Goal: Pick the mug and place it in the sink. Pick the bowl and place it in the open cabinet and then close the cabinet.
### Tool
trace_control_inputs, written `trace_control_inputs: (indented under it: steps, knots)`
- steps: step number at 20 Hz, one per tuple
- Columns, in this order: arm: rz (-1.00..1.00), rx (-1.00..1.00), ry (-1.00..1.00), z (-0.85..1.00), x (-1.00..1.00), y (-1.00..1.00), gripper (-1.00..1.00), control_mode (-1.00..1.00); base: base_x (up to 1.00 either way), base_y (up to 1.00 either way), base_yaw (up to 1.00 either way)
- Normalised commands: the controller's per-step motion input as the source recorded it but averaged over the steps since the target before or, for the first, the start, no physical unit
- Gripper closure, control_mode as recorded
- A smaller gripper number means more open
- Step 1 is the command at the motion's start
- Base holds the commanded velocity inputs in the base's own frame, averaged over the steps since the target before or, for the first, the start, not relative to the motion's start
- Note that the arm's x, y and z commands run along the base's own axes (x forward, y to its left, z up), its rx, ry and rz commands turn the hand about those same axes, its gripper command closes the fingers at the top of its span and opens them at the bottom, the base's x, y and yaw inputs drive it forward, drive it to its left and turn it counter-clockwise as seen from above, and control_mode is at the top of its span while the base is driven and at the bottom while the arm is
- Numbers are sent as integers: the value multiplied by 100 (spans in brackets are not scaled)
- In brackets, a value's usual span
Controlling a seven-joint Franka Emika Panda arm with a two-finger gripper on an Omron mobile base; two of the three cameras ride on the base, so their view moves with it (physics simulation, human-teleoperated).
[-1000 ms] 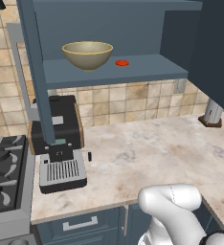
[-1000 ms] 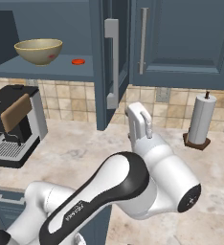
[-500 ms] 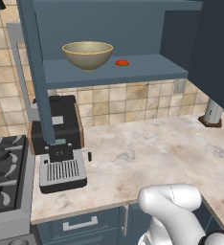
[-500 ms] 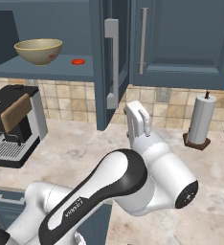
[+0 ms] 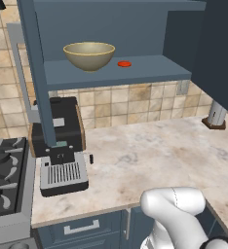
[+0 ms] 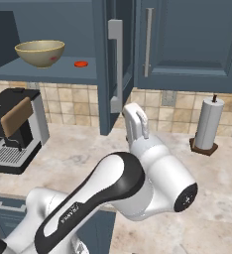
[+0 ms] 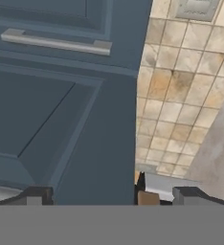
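Up on the blue shelf (image 5: 135, 73) of the cabinet (image 6: 115, 64), the bowl (image 5: 89, 55) sits upright, with a small red disc (image 5: 124, 63) just beside it. The cabinet's door (image 6: 113, 59) stands open, edge-on from the right base view, its slim silver handle (image 6: 116, 64) facing the arm. Just below that handle the gripper (image 6: 136, 121) is raised over the marble surface (image 5: 150, 155). Its jaws stand wide apart, holding nothing; through the hand camera both dark fingertips (image 7: 37, 195) sit spread, close to the door panel. A coffee machine (image 5: 60, 141) stands on the surface under the shelf, and a paper towel roll (image 6: 207, 124) stands well off to the right.
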Motion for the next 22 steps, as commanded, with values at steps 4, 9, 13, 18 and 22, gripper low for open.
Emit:
trace_control_inputs:
  steps: [4,9,13,18,22]
  knots:
    - [0,0,0,4,18,4,-100,-100,0,0,0]
    - [0,1,2,8,24,0,-100,-100,0,0,0]
    - [0,3,0,19,-8,20,-100,-100,0,0,0]
    - [0,6,-1,24,-30,47,-100,-100,0,0,0]
    - [0,3,-2,14,-14,65,-100,-100,0,0,0]
